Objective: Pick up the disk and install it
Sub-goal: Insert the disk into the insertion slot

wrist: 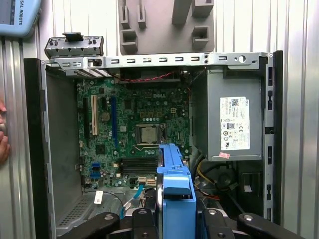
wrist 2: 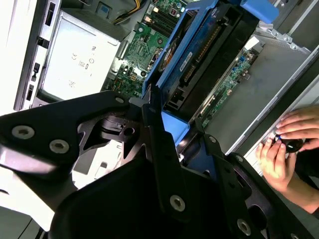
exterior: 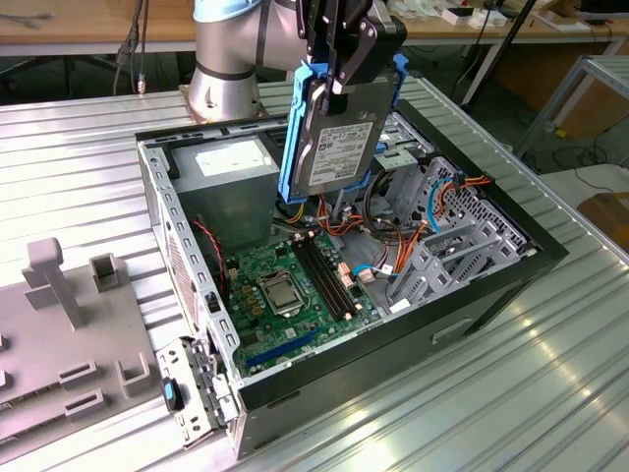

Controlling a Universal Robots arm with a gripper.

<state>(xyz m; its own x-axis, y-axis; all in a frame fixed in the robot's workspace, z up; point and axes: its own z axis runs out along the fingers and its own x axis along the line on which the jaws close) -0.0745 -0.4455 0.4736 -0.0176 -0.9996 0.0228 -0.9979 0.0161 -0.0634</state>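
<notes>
Grip first: in the exterior view the hand (exterior: 339, 81) is closed on the top edge of the disk (exterior: 334, 143). It holds the disk upright in the air, with the labelled face toward the camera and a blue rail down each side. Directly beneath the hand is the open computer case (exterior: 472, 295). The green motherboard (exterior: 285, 285) lies below the disk. The grey power supply (exterior: 231, 182) is beside it on the exterior view's left, and the silver drive cage (exterior: 442, 236) is on the exterior view's right. The case lies on a ribbed metal tabletop (exterior: 491, 403). A grey fixture plate (exterior: 69, 334) lies well away from the hand, at the exterior view's left. Behind the hand are the arm's base (exterior: 226, 69) and wooden desks (exterior: 79, 25) trailing cables.

In the second wrist view the hand (wrist 2: 172, 122) has its black links pinched on the blue end of the disk (wrist 2: 209, 55), which runs away from the camera. Beyond it are the motherboard (wrist 2: 134, 69) and the power supply (wrist 2: 79, 59). A person's fingers (wrist 2: 279, 154) rest outside the case wall.

In the first wrist view the hand (wrist: 177, 219) clasps the disk (wrist: 174, 172) edge-on. Below it the case (wrist: 35, 149) is open, showing the motherboard (wrist: 134, 114) and the power supply (wrist: 229, 119). Past the case are the fixture plate (wrist: 164, 25) and the tabletop (wrist: 299, 124).
</notes>
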